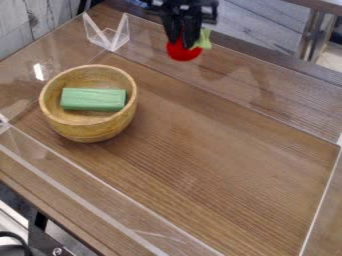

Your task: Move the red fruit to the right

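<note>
**Red fruit in transit — gripped and airborne, not yet placed**

We see the gripper [186, 38] at the far edge of the table [227, 170], near the top of the view, its jaws clamped on the red fruit [183, 48], which hangs clear of the wood with its green cap showing at the right side. We judge the pick-up complete; what is left is the carry to the middle of the table, the lowering and the release. The fruit sits about mid-width at the far side, so the leftward travel appears well under way. The wooden bowl [88, 122] with the green block [92, 98] stands well apart at the left — no obstacle. A clear angled stand [107, 33] lies far left, and low transparent walls [322, 215] border the surface.
</note>
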